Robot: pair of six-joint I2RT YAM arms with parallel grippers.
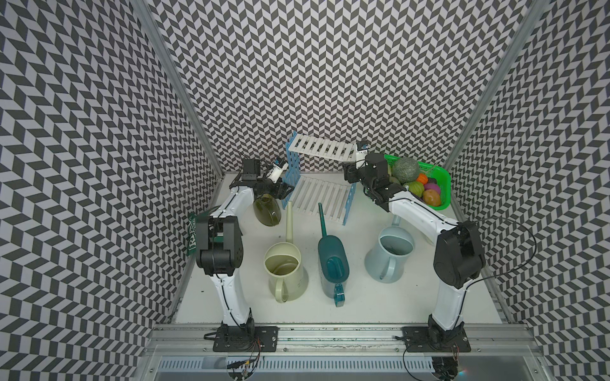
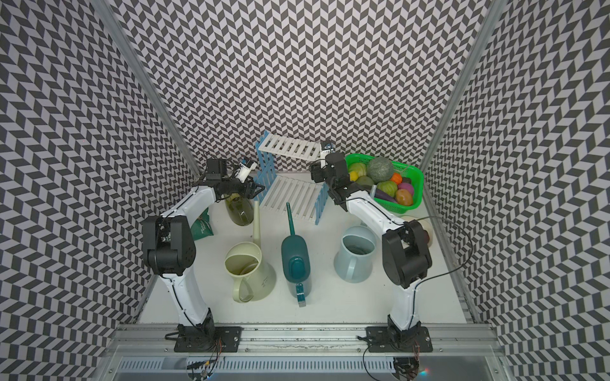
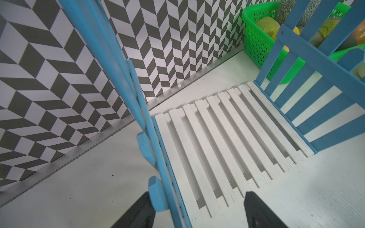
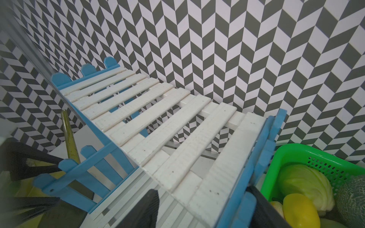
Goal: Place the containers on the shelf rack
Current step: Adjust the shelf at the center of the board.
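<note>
Looking down in both top views, you have the shelf rack (image 1: 321, 194) at the back of the counter (image 1: 363, 303), its upper white shelf set higher and further back than the lower one. Your left jaws stand wide, straddling the front edge of the rack's left blue panel (image 3: 161, 167). That panel lies close to one finger (image 3: 138, 213), with a clear gap to the other. Your right jaws are spread wide too, around the right blue panel (image 4: 243, 177) at the end of the upper shelf. The olive-green can (image 1: 267, 211) stands just beside the left panel. The cream can (image 1: 284, 260), dark teal can (image 1: 332, 260) and pale blue can (image 1: 391, 254) sit in a row on the counter in front of the rack, handles towards the arm bases. The green basket (image 1: 442, 184) sits right of the rack.
</note>
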